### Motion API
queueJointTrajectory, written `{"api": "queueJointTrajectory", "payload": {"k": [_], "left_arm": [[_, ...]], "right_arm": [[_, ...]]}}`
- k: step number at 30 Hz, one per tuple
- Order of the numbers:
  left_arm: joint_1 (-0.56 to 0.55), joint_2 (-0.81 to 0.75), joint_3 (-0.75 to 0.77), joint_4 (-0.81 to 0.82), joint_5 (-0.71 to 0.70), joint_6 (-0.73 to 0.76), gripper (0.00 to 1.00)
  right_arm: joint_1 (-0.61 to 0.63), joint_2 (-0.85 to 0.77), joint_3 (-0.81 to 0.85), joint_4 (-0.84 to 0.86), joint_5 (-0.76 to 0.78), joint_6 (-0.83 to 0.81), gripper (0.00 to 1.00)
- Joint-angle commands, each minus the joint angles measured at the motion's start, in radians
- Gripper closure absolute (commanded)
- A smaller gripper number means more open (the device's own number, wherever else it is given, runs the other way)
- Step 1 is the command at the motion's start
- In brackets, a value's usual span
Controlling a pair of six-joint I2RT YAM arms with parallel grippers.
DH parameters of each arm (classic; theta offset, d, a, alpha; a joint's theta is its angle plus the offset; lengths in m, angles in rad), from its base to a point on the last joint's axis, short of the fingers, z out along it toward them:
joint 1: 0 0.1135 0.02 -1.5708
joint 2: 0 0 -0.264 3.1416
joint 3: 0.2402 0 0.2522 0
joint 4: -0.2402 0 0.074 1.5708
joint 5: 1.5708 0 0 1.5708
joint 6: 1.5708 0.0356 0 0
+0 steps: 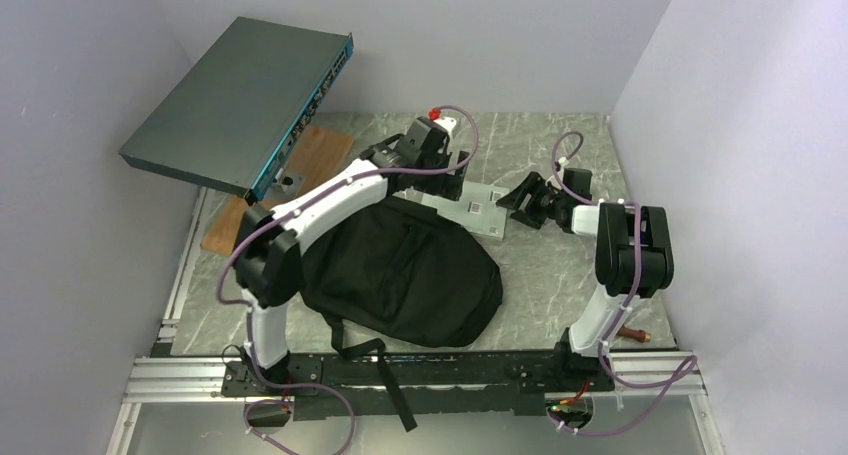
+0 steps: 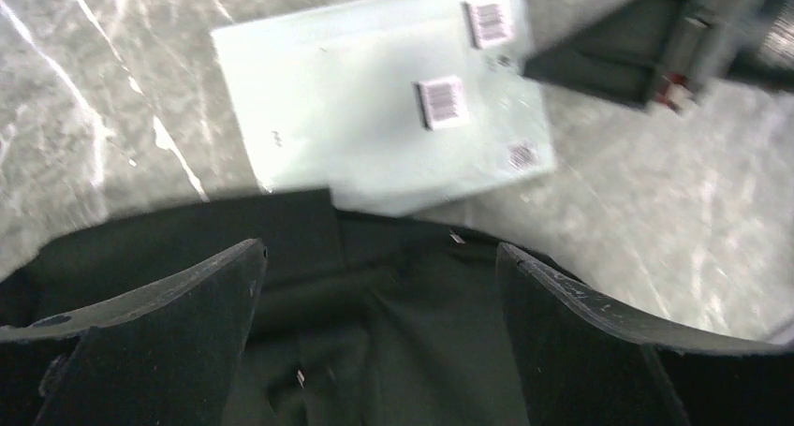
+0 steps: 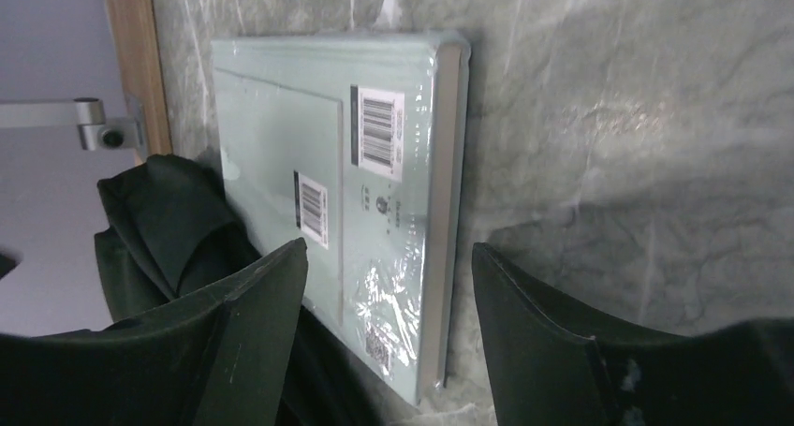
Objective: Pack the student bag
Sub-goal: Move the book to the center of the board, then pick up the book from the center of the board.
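The student bag point(image 1: 400, 270) lies flat in the middle of the table, a large black soft backpack with a strap trailing over the near rail. A pale green shrink-wrapped book point(image 1: 480, 207) with barcode stickers rests at the bag's far edge. My left gripper point(image 2: 379, 257) hovers open over the bag's black fabric point(image 2: 393, 332), just short of the book point(image 2: 374, 98). My right gripper point(image 3: 389, 253) is open, its fingers standing either side of the book's near corner and spine point(image 3: 445, 211); no contact shows. Bag fabric point(image 3: 169, 229) lies beside the book's left side.
A blue-grey flat electronics box point(image 1: 240, 100) sits tilted on a stand at the back left, over a wooden board point(image 1: 300, 165). A small brown-handled object point(image 1: 632, 332) lies near the right arm's base. Walls close in on the left, back and right.
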Motion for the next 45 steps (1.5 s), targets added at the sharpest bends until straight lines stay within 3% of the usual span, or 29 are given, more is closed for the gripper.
{"api": "queueJointTrajectory", "payload": {"k": [1, 5, 10, 19, 24, 30, 38, 45], "left_arm": [[0.035, 0.125, 0.133, -0.013, -0.043, 0.042, 0.03], [0.038, 0.217, 0.196, -0.035, -0.006, 0.026, 0.04], [-0.002, 0.171, 0.090, 0.086, 0.042, 0.085, 0.03], [-0.189, 0.189, 0.065, 0.156, -0.257, 0.409, 0.00], [-0.213, 0.278, 0.176, 0.081, -0.308, 0.419, 0.00], [-0.216, 0.293, 0.175, 0.085, -0.327, 0.397, 0.00], [-0.043, 0.270, 0.199, 0.036, -0.119, 0.207, 0.00], [0.059, 0.397, 0.313, -0.006, -0.209, 0.180, 0.00]], "right_arm": [[0.000, -0.010, -0.071, 0.045, -0.015, 0.023, 0.36], [0.002, -0.018, -0.088, 0.094, -0.065, 0.057, 0.48], [0.003, -0.044, -0.103, 0.157, -0.133, 0.129, 0.59], [0.013, -0.081, -0.121, 0.271, -0.236, 0.261, 0.64], [0.017, -0.078, -0.131, 0.346, -0.275, 0.340, 0.65], [0.017, -0.058, -0.127, 0.374, -0.273, 0.364, 0.65], [0.019, -0.058, -0.041, 0.151, -0.137, 0.182, 0.40], [0.028, -0.144, -0.060, 0.029, -0.032, 0.039, 0.19]]}}
